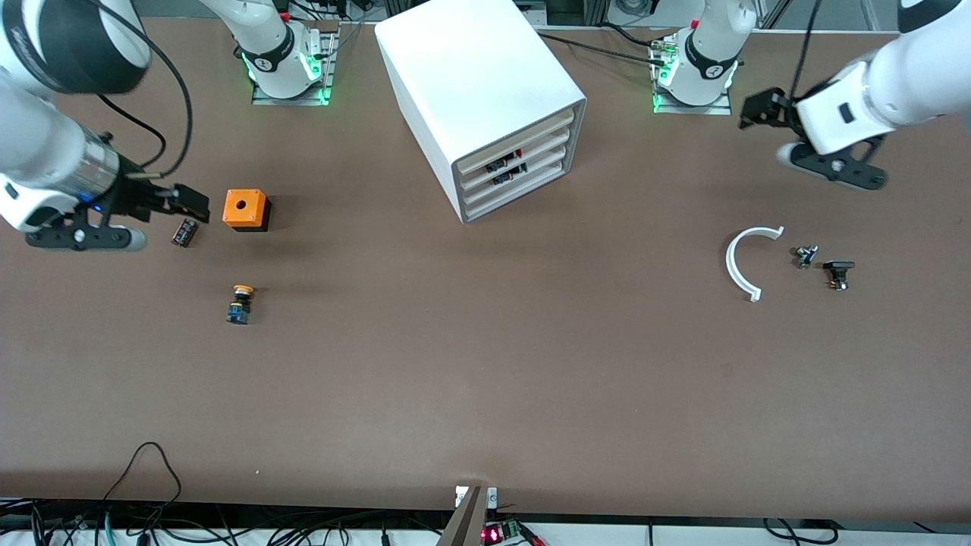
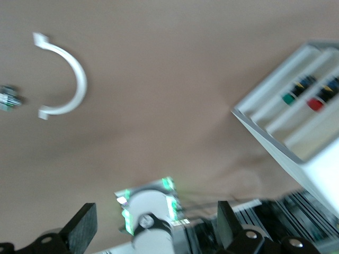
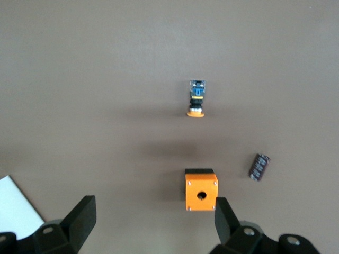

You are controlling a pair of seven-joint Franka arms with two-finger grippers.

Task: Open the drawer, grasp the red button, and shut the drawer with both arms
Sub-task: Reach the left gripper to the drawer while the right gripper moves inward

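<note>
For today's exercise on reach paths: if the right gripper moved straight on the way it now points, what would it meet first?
Most likely the orange box, which lies between the open fingers of the right gripper; depth is hard to judge.

The brown desk (image 1: 485, 364) is carrying a white four-drawer cabinet (image 1: 478, 91) near its middle, toward the robots' bases. Toward the right arm's end, an orange box (image 1: 246, 209) is sitting just beside a small dark cylinder (image 1: 184, 232), with a yellow-capped button (image 1: 240, 303) lying nearer the front camera. Toward the left arm's end, a white curved piece (image 1: 740, 262) is lying near two small dark parts (image 1: 806, 255) (image 1: 838, 272).
</note>
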